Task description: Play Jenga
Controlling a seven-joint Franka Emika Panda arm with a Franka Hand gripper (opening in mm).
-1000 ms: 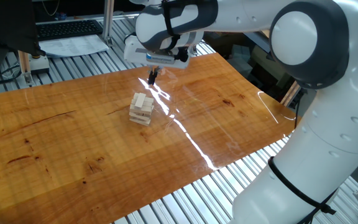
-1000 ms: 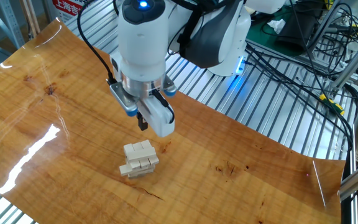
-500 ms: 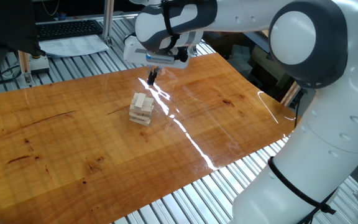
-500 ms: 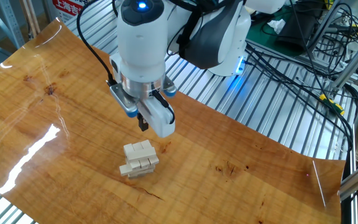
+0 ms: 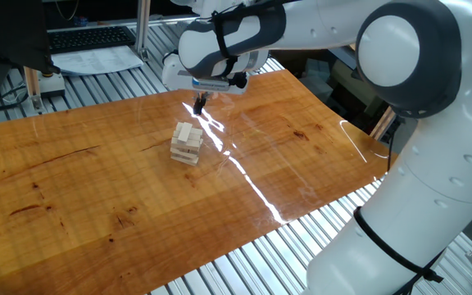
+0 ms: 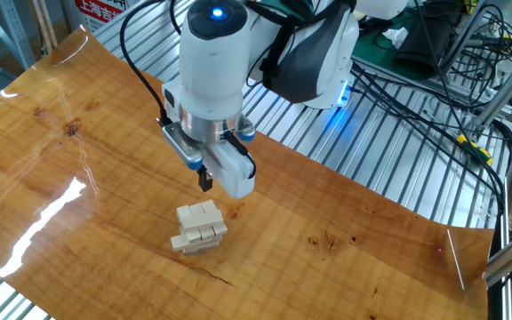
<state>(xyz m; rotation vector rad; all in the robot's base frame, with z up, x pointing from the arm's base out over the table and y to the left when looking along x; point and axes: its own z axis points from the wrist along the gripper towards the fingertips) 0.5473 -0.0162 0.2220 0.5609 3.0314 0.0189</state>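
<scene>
The Jenga tower (image 5: pixel 187 143) is a short stack of pale wooden blocks laid crosswise on the wooden tabletop (image 5: pixel 97 188). It also shows in the other fixed view (image 6: pixel 200 227), where one lower block sticks out to the left. My gripper (image 5: pixel 200 102) hangs a little behind and above the tower, apart from it. In the other fixed view the gripper (image 6: pixel 206 180) points down with its dark fingers close together and nothing between them.
A keyboard (image 5: pixel 88 37) and papers (image 5: pixel 97 59) lie beyond the table's far edge. Cables (image 6: pixel 434 98) run over the slatted metal frame behind the arm. The tabletop ends at a corner on the right (image 5: pixel 383 156).
The arm's wrist has shifted slightly right and down in the other fixed view. The tower has not moved.
</scene>
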